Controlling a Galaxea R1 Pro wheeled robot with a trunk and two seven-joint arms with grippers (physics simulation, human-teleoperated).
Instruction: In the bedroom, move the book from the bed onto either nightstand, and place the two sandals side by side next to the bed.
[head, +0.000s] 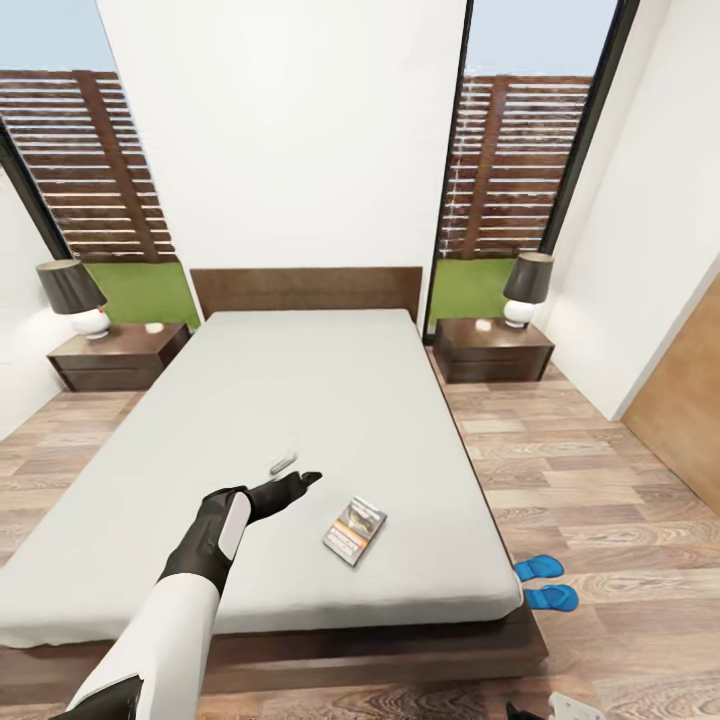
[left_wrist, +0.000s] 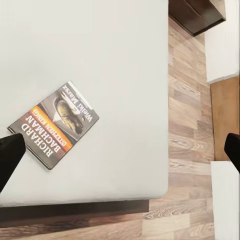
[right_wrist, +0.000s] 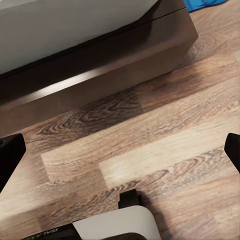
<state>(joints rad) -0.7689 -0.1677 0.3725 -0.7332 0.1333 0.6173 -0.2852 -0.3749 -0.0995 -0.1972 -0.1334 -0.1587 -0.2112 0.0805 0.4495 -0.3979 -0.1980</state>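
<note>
Bedroom floorboards are framing the bed (head: 300, 400), where the book (head: 355, 531) is lying flat near the foot edge, at about four o'clock from the left hand (head: 300, 482), which is hovering spread and empty. Two sandals (head: 545, 582) are waiting on the floor at the bed's right corner. Thin and flat, the book may be skidding off the mattress if the fingers are pushing rather than pinching.

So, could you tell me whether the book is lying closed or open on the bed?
Closed: the book lies flat on the mattress, front cover up, no pages showing.
</note>
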